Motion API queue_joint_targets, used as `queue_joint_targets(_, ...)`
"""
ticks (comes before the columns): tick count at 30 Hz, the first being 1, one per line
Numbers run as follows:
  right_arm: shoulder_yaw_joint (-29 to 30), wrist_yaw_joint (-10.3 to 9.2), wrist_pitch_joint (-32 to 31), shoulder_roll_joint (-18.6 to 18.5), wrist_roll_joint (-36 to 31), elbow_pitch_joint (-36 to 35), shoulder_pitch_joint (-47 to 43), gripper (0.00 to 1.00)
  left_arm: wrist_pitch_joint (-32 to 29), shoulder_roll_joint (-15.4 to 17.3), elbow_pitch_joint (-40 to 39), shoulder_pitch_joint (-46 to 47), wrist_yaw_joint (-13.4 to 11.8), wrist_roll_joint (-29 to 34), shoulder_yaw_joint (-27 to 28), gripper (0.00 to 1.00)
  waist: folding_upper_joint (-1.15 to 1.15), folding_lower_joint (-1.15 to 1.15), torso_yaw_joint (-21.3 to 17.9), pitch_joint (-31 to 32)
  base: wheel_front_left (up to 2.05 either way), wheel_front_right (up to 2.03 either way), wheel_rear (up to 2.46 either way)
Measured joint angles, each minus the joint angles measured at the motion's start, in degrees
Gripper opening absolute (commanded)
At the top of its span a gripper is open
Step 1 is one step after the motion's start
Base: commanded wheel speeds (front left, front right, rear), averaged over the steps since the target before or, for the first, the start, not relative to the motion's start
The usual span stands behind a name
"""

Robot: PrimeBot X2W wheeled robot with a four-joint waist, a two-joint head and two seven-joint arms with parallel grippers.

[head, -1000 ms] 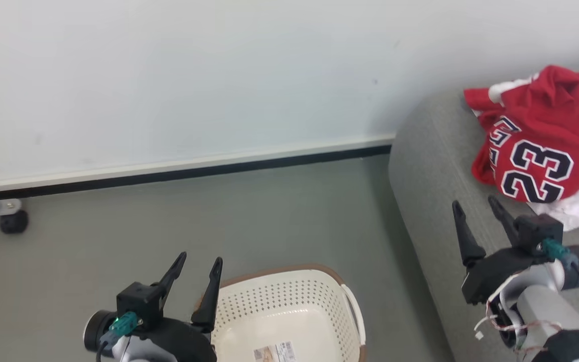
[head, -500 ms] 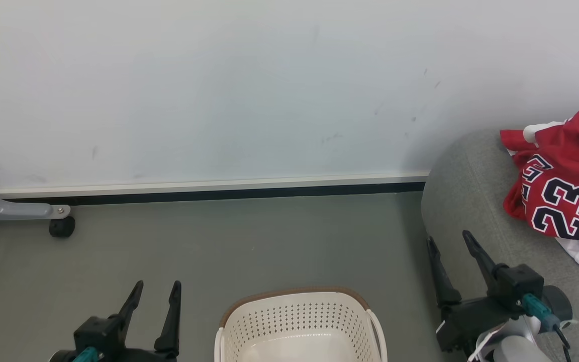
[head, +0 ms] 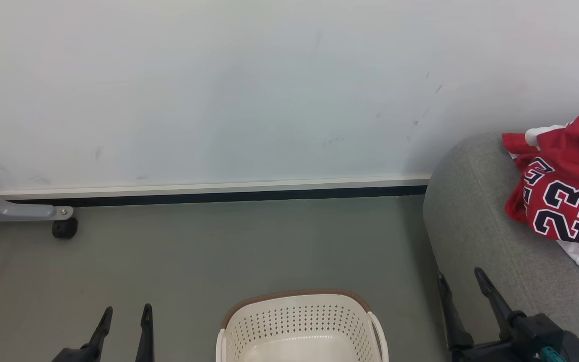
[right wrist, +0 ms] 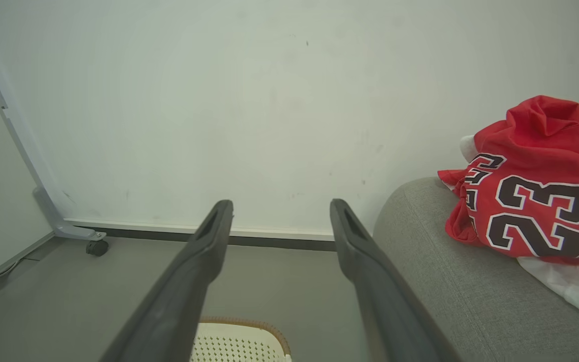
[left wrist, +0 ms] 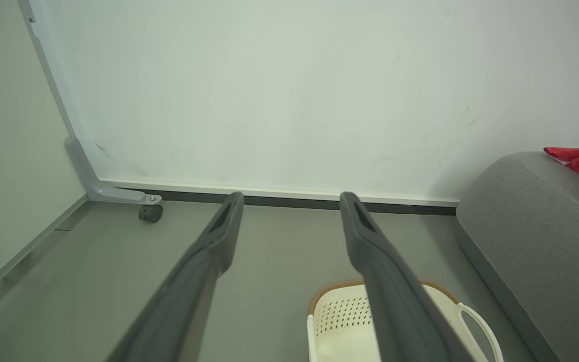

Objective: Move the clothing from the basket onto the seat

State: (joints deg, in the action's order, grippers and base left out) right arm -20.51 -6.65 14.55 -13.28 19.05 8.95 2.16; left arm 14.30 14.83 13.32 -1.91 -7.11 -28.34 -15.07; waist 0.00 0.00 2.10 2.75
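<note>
Lying in a crumpled heap on the seat (head: 470, 226), the clothing (head: 561, 201) is not yet where the task wants it: a red jersey with a dark "23" uppermost and white fabric spilling out from under its lower edge, all of it resting on the grey upholstery well apart from the basket (head: 294, 317). The basket stands on the floor (head: 219, 251) beside the end of the seat. The part of its inside that shows in the head view and the left wrist view is bare cream plastic, with no red or white cloth in it. Its near portion is cut off by the bottom edge of those views and partly hidden behind a finger, so a last small piece there cannot be ruled out. The left gripper (head: 127, 307) hangs over the floor to the basket's left with its fingers spread apart and nothing between them. The right gripper (head: 459, 273) hangs at the seat's near corner, fingers likewise parted and empty, short of the heap and not touching it. Judged from this, the transfer does not look finished, and what is left is to move the clothing into the basket.
</note>
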Motion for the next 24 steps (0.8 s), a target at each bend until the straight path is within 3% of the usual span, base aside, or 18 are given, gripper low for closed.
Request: queue_joint_targets(24, 5.72, -0.52, 0.0, 1.4, -1.98, -7.28, -6.51, 1.0, 0.01, -2.01, -4.45, -4.54, 0.0, 6.87, 5.56, 1.0, 0.0, 0.0, -0.61, -0.34, 0.0, 0.0, 0.0)
